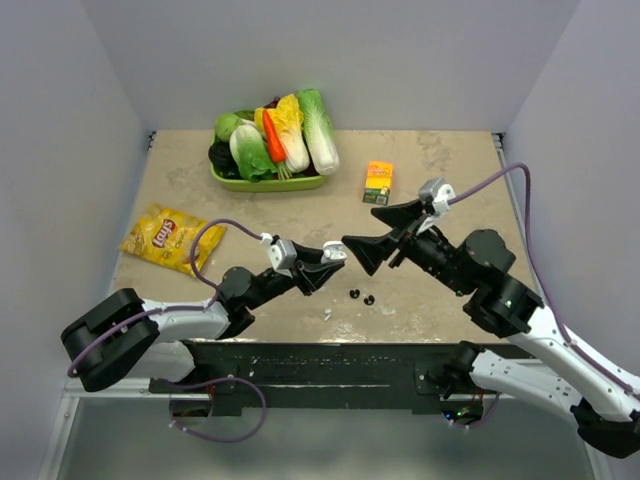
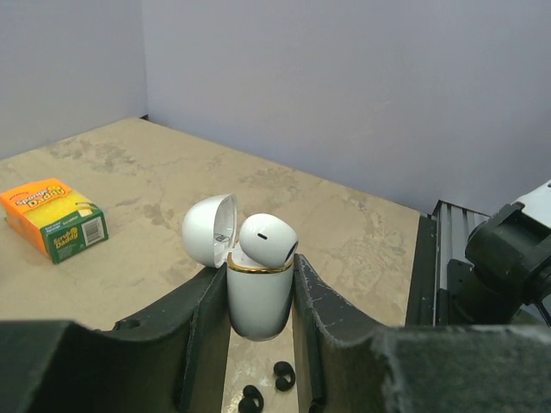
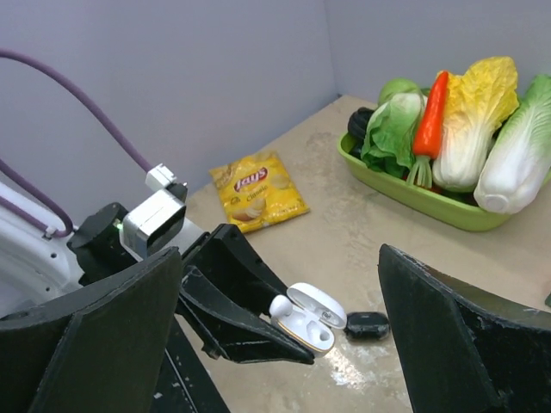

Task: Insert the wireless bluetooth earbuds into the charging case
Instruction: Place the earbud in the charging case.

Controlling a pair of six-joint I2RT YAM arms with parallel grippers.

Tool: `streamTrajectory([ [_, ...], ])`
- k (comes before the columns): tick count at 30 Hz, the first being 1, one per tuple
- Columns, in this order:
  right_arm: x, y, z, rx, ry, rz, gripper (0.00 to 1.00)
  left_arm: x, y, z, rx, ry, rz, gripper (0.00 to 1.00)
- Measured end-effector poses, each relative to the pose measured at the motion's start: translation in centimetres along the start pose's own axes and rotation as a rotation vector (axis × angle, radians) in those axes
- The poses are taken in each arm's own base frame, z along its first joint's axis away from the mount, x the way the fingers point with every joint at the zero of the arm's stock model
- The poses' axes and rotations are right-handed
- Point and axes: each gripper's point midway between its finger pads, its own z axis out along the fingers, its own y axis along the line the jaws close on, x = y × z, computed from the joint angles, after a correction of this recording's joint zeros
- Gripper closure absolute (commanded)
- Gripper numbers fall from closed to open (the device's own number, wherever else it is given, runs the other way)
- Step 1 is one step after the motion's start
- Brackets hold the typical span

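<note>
Charging case (image 2: 258, 301) first: it's up off the counter (image 1: 450, 180), pinched at its waist by the left fingers (image 2: 312, 314), which are closed snug on it. Its long axis stands upright between them, mouth up, lid (image 2: 209, 231) hinged open to one side. One white earbud (image 2: 267, 239) sits in the mouth with its rounded head poking above it, so I'd say it isn't fully seated. Two black earbuds (image 1: 354, 294) lie side by side on the counter, below the case and a touch toward the near edge. The right fingers (image 1: 364, 250) are spread wide and hold nothing, just beside the case and facing it. That free arm looks best placed for the downward reach. The black pieces are too small to tell which way they point.
</note>
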Motion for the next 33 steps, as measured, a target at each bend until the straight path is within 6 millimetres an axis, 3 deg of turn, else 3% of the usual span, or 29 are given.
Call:
streamTrajectory([
  [7, 4.2, -0.8, 1.7, 0.025, 0.165, -0.03, 0.02, 0.3, -0.1, 0.4, 0.01, 0.006, 0.001, 1.0],
  [16, 7.4, -1.7, 2.2, 0.08, 0.288, -0.047, 0.02, -1.1, -0.1, 1.5, 0.019, -0.029, 0.017, 1.0],
  [33, 9.5, -3.6, 2.3, 0.176, 0.358, -0.067, 0.02, -1.6, -0.1, 1.8, 0.023, -0.043, 0.035, 1.0],
])
